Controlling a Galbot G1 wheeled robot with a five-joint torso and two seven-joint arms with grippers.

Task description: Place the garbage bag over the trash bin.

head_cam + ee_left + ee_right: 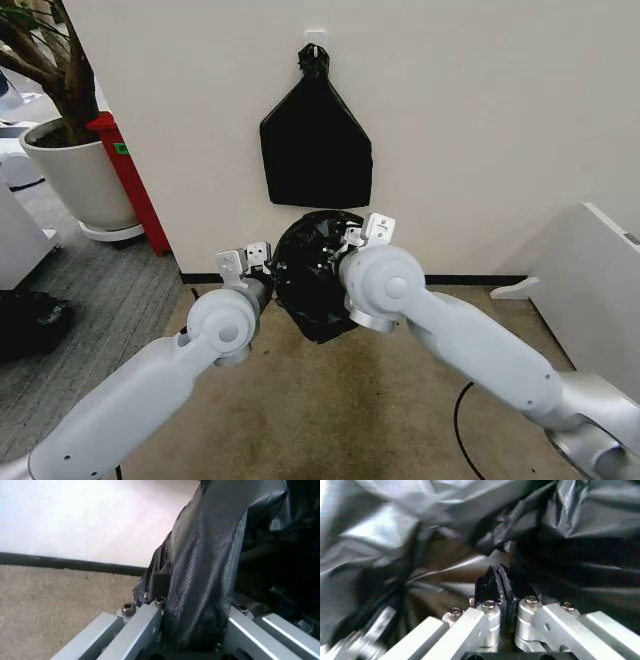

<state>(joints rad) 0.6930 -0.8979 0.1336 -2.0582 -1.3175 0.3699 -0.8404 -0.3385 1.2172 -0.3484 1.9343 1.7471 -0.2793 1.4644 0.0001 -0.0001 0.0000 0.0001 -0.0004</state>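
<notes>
While held low before the wall, one garbage bag pinched by one of two grippers (left gripper clamped on film, right gripper shut on nothing).

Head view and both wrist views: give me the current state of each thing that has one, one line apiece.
garbage bag: held up off the floor by the left gripper, crumpled, hanging in front of the wall.
left gripper: shut on a fold of the bag at its left edge.
right gripper: shut, pads closed on nothing inside the bag's opening.
black bundle: hanging flat on the wall from a hook, top knotted.
</notes>
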